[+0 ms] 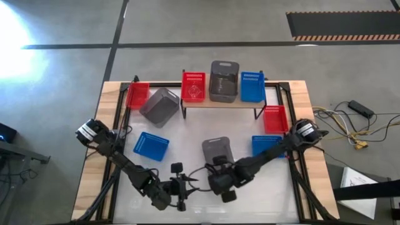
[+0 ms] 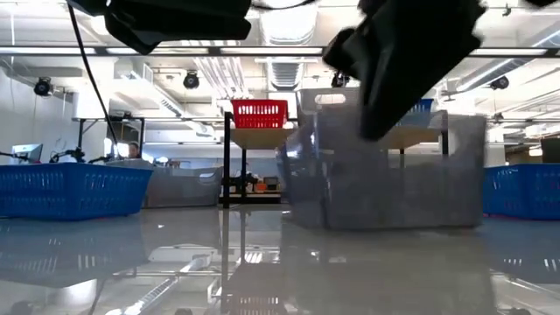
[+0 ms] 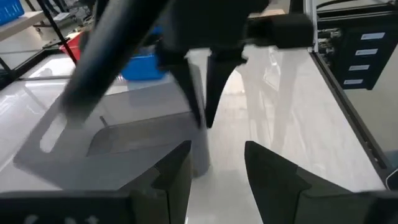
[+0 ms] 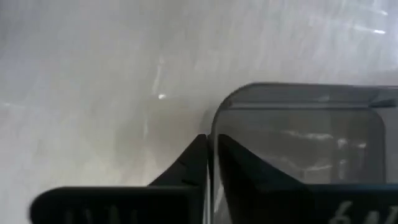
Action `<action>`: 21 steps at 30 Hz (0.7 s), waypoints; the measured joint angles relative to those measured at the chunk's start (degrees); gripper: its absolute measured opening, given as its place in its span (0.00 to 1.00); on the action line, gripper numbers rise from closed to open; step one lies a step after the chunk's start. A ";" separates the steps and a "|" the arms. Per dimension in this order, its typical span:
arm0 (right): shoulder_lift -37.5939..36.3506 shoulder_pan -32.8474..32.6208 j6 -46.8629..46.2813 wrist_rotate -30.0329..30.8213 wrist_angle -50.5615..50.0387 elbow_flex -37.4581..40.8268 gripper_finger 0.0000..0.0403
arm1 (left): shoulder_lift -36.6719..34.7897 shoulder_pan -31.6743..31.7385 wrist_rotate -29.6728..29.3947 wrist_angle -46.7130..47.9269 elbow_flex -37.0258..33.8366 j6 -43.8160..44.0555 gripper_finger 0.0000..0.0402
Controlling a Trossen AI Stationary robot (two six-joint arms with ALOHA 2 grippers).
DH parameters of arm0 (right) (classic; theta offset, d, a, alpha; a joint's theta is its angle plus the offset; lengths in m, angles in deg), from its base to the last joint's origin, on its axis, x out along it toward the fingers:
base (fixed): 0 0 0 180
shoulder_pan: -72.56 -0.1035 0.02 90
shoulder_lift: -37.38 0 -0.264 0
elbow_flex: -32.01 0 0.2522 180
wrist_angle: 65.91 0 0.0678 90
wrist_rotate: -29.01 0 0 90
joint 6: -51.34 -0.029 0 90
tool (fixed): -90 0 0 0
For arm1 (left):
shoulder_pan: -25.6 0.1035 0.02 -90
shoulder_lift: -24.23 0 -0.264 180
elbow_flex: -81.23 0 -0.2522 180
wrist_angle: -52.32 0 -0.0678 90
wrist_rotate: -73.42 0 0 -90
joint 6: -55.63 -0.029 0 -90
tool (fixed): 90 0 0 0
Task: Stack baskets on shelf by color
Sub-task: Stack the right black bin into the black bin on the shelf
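Note:
My right gripper [image 1: 219, 166] is shut on a dark grey basket [image 1: 217, 150] in the middle of the table, near the front edge. My left gripper [image 1: 186, 184] is open and empty, just left of it; in its wrist view the fingers [image 3: 217, 168] point at that basket [image 3: 124, 140]. The shelf [image 1: 220, 104] at the far side carries a red basket [image 1: 193, 86], a grey one [image 1: 224, 80] and a blue one [image 1: 252, 86]. In the low view the held basket [image 2: 394, 179] fills the middle, with the right gripper [image 2: 389, 114] coming down onto it. My right gripper pinches the grey basket's near wall at the rim [image 4: 215, 134], close to a rounded corner. One finger [image 4: 186, 168] is outside the wall and one [image 4: 249, 168] is inside. The fingers slant down from the right. The base is not lifted off the table.
Loose on the table are a red basket [image 1: 137, 94] at the far left, a grey one [image 1: 159, 105] lying askew beside it, a blue one [image 1: 150, 145] left of centre, a blue one [image 1: 267, 145] and a red one [image 1: 275, 119] on the right.

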 joint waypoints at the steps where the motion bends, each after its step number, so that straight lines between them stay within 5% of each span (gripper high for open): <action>1: 0.25 0.62 0.49 0.01 0.06 0.00 0.10 | 0.01 0.00 -0.01 0.00 0.00 0.01 0.33; 12: -1.36 1.14 7.28 0.45 -5.86 0.22 0.43 | 0.12 -0.13 0.40 -0.01 0.00 0.15 0.33; 17: -1.28 0.79 7.28 0.52 -1.51 5.09 0.40 | 0.15 -0.27 0.52 -0.01 -0.02 0.15 0.33; 21: -1.21 0.79 7.28 0.50 3.72 9.15 0.26 | 0.15 -0.42 0.55 -0.01 -0.04 0.17 0.33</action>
